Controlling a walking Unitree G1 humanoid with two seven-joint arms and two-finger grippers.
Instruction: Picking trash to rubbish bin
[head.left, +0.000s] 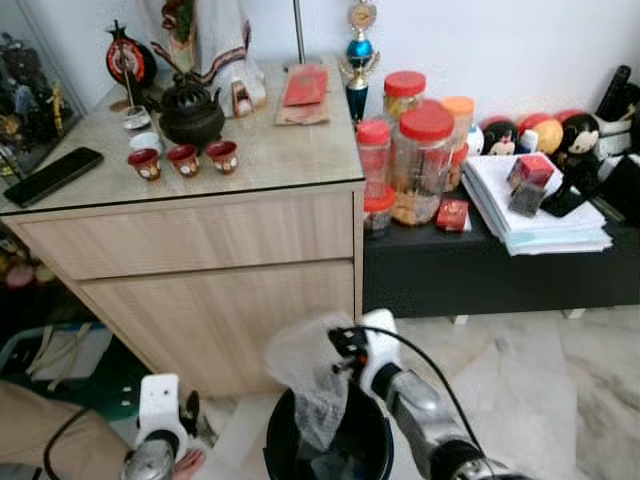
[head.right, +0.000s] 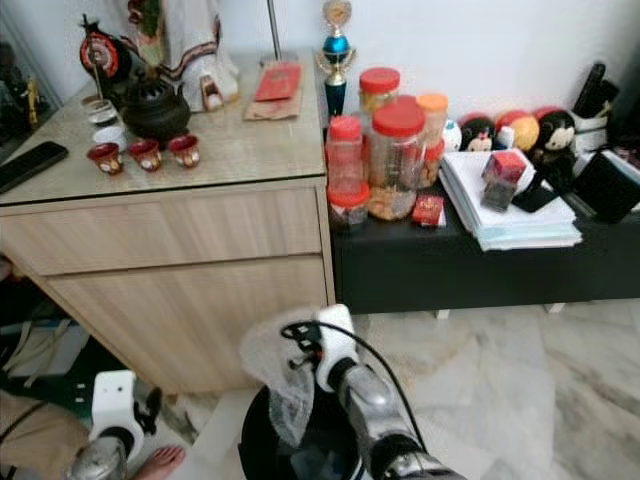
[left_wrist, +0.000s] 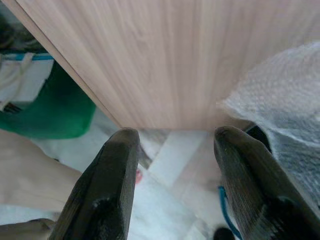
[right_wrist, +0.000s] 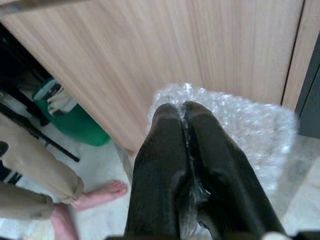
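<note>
A sheet of bubble wrap (head.left: 305, 378) is pinched between the closed fingers of the right gripper (right_wrist: 185, 116) and hangs just above the black bin (head.left: 325, 445). The left gripper (left_wrist: 172, 145) is held open and empty, beside the wooden cabinet (head.left: 200, 290).

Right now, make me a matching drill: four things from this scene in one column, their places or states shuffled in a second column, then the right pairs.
Things
1. bubble wrap
2. bin
3. phone
4. left hand

Places or states
A. on the cabinet top
B. open and holding nothing
C. pinched in the right hand
D. on the floor, under the hanging wrap

Pairs: 1-C, 2-D, 3-A, 4-B
</note>
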